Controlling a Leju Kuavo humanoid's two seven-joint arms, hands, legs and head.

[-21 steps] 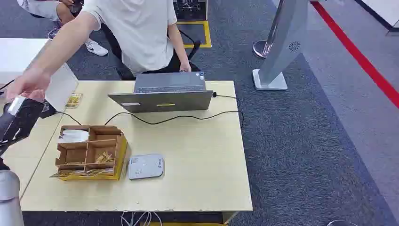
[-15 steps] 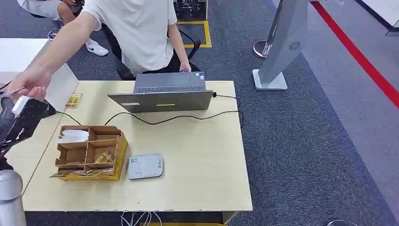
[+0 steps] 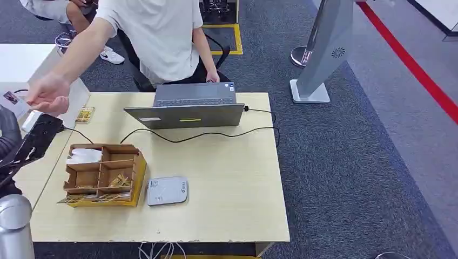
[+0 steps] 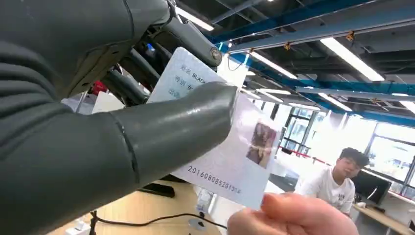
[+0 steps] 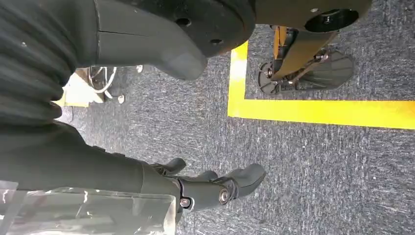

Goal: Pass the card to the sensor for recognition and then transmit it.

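My left hand (image 3: 36, 137) is raised past the table's left edge. In the left wrist view its thumb (image 4: 161, 127) and dark fingers (image 4: 188, 41) pinch a white ID card (image 4: 230, 152) printed with a photo and a number. A person's fingers (image 4: 293, 215) grip the card's free corner. From the head view the person's hand (image 3: 48, 94) reaches down to my left hand, where a sliver of the card (image 3: 29, 120) shows. The white card sensor (image 3: 167, 190) lies flat on the table's near side. My right hand (image 5: 215, 188) hangs over the floor, holding nothing.
A cardboard compartment box (image 3: 102, 174) stands left of the sensor. A grey laptop (image 3: 186, 108) and its black cable (image 3: 216, 134) cross the back of the wooden table (image 3: 232, 216). The person sits behind it. The held card (image 3: 12, 101) shows against a white surface at far left.
My left hand has drifted right with the card. The person's hand has moved right with it and stays at the card.
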